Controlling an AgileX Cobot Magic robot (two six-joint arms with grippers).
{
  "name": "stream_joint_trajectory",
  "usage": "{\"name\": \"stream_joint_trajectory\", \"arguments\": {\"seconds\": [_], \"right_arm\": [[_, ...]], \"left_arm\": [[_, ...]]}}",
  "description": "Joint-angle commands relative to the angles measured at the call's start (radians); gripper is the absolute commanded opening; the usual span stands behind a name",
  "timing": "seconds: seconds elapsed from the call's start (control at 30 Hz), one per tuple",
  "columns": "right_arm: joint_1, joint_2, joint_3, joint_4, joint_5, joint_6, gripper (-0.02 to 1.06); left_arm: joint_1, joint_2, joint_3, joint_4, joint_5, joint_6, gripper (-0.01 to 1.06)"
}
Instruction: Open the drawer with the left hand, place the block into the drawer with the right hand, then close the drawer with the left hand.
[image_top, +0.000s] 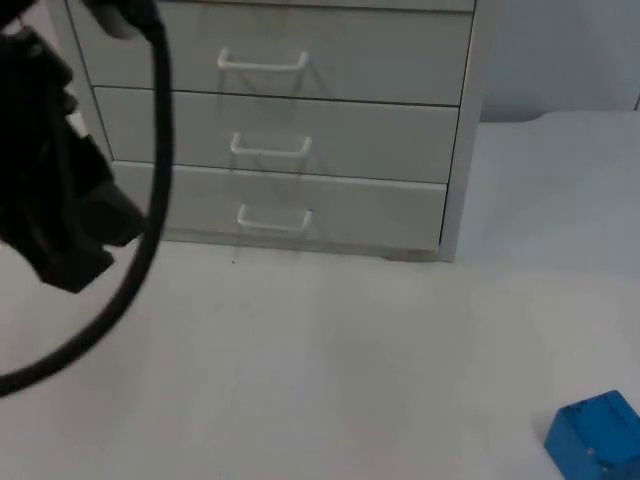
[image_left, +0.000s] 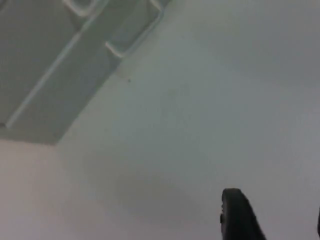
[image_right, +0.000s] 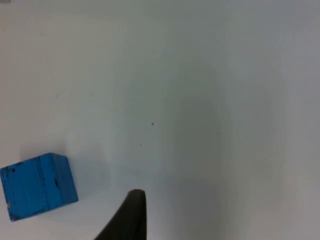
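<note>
A white cabinet (image_top: 440, 150) with three drawers stands at the back of the table, and all three are shut. Their handles are the top one (image_top: 262, 62), the middle one (image_top: 270, 148) and the bottom one (image_top: 275, 218). My left arm (image_top: 55, 190) hangs above the table, left of and in front of the cabinet. The left gripper (image_left: 277, 227) is part open over bare table, with the cabinet (image_left: 50, 75) some way ahead. A blue block (image_top: 597, 435) lies near the front right. My right gripper (image_right: 131, 217) hovers above the table, close beside the block (image_right: 37, 185) and apart from it.
The white table (image_top: 330, 370) stretches in front of the cabinet. The grey partition wall (image_top: 560, 50) rises behind, to the cabinet's right.
</note>
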Motion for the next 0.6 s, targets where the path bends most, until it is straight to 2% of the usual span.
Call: {"name": "stream_joint_trajectory", "arguments": {"seconds": [0.0, 0.1, 0.13, 0.17, 0.23, 0.33, 0.43, 0.47, 0.57], "right_arm": [[-0.006, -0.003, -0.005, 0.002, -0.015, -0.008, 1.04], [-0.006, -0.003, -0.005, 0.002, -0.015, -0.008, 1.04], [-0.006, -0.003, -0.005, 0.002, -0.015, -0.008, 1.04], [-0.006, -0.003, -0.005, 0.002, -0.015, -0.008, 1.04], [-0.006, -0.003, -0.005, 0.002, -0.015, -0.008, 1.04], [-0.006, -0.003, -0.005, 0.002, -0.017, -0.008, 1.04], [-0.006, -0.003, -0.005, 0.002, -0.029, -0.008, 1.04], [-0.006, -0.003, -0.005, 0.002, -0.029, -0.008, 1.04], [-0.006, -0.003, -0.005, 0.002, -0.035, -0.008, 1.04]], "left_arm": [[-0.039, 0.025, -0.007, 0.087, -0.093, 0.002, 0.39], [-0.057, 0.082, -0.007, 0.191, -0.18, 0.009, 0.55], [-0.057, 0.082, -0.007, 0.191, -0.18, 0.009, 0.55], [-0.057, 0.114, -0.007, 0.226, -0.201, 0.009, 0.61], [-0.057, 0.174, -0.007, 0.296, -0.234, 0.009, 0.66], [-0.057, 0.239, -0.007, 0.374, -0.281, 0.009, 0.64], [-0.057, 0.353, -0.007, 0.481, -0.375, 0.009, 0.6], [-0.057, 0.353, -0.007, 0.481, -0.375, 0.009, 0.6], [-0.057, 0.445, -0.007, 0.608, -0.431, 0.009, 0.59]]}}
